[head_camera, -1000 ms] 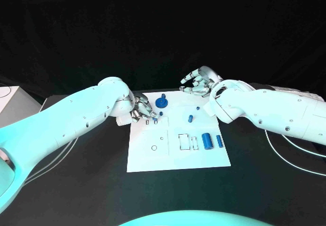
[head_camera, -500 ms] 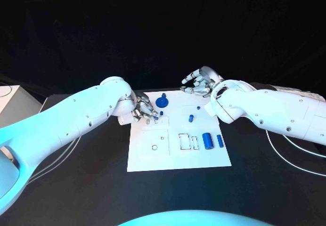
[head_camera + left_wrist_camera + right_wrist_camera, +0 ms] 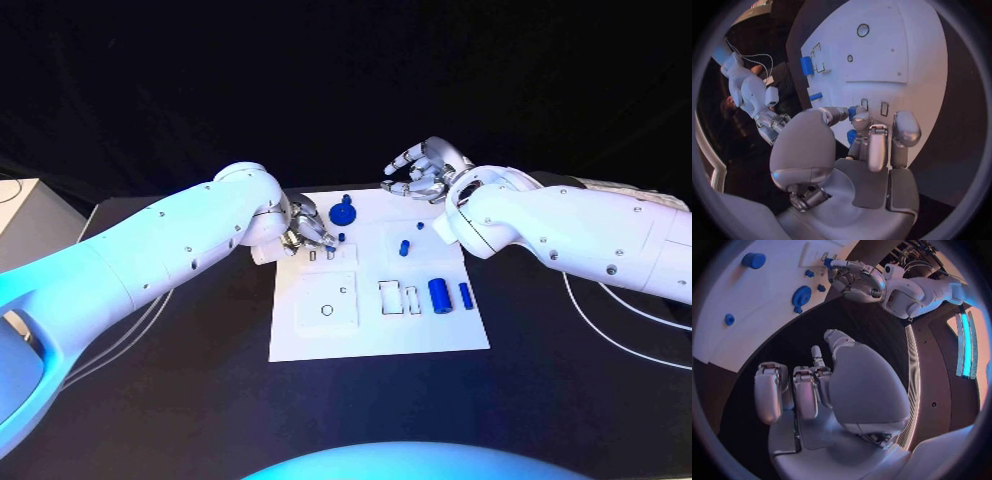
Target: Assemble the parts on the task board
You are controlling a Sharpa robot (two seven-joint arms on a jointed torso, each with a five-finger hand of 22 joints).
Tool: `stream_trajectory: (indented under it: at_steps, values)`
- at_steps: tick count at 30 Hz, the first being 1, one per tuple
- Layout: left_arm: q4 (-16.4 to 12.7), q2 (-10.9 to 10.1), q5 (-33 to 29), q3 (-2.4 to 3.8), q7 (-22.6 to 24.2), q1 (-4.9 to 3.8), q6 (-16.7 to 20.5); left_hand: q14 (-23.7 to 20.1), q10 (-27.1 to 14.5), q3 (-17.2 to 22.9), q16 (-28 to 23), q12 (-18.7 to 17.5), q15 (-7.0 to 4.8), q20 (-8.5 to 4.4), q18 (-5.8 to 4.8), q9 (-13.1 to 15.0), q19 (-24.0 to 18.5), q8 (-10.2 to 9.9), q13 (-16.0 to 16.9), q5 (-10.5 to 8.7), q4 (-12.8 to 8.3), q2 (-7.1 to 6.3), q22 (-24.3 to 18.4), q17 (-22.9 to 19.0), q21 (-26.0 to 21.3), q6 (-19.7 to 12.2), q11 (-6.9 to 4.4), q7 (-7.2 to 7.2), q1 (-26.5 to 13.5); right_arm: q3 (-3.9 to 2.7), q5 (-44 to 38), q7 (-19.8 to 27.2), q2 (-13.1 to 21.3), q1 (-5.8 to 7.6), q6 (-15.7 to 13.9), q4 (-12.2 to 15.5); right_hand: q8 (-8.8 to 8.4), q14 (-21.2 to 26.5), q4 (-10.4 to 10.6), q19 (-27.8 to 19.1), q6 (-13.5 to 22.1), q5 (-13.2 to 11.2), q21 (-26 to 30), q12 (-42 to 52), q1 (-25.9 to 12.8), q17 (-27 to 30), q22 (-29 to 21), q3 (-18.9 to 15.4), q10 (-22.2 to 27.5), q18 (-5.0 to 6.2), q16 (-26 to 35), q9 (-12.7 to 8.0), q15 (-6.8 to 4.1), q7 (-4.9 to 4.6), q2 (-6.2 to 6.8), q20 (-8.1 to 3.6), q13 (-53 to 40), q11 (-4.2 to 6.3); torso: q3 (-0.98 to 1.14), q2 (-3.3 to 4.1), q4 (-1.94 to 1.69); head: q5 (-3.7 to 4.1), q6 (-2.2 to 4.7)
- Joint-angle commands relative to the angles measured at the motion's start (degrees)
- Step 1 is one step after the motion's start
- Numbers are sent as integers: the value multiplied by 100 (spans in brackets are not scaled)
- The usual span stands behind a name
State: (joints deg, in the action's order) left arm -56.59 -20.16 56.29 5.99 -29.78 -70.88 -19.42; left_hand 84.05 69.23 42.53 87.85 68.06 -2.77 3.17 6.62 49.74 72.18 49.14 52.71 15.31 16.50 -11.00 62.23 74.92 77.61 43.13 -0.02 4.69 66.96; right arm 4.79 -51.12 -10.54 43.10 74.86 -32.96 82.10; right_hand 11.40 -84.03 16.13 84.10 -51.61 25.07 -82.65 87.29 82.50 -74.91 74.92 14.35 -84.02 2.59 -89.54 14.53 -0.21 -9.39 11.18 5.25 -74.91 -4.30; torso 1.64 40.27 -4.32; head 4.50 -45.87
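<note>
At the task board's (image 3: 378,335) far left corner, the left hand (image 3: 306,232) is pinching a small blue part (image 3: 339,238) between its fingertips, right over the slots. The left wrist view is catching that piece (image 3: 852,112) against the fingers (image 3: 878,150), just above the white plate. Behind the board's far edge, the right hand (image 3: 421,172) is hanging empty, fingers loosely curled and apart. A round blue knob (image 3: 343,214) is sitting near the left hand; two blue cylinders (image 3: 438,297) are lying by the right edge.
</note>
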Motion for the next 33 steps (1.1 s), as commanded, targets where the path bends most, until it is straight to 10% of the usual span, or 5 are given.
stream_trajectory:
  at_steps: [1, 33]
  values:
    - [-16, 7, 96, 0, -5, 1, -48, 437, 41, 1168, 32, 23, -52, 2, -79, 12, 38, 40, 5, 17, -1194, 16, 8, 1093, 27, 61, -8, -57, -49, -4, -55, 20, 2, -3, 70, 8, -16, -568, 3, 345, -3, 5, 29, 0, -16, -1381, 802, 28, -302, -64, 0, -6, 21, -15, 45, 27, -1233, -27, 0, -2, 0, 0, -12]
    - [23, 17, 150, -31, -22, 58, -258, 447, 55, 1190, 42, 24, -60, -5, -83, 20, 53, 44, 0, 55, -1253, 13, 30, 1115, 41, 77, -16, -64, -68, -4, -68, 14, 4, -4, 72, 13, -16, -568, 3, 345, -3, 5, 29, 0, -16, -1381, 802, 28, -302, -64, 0, -6, 21, -15, 45, 27, -1233, -27, 6, -1, -2, 10, -71]
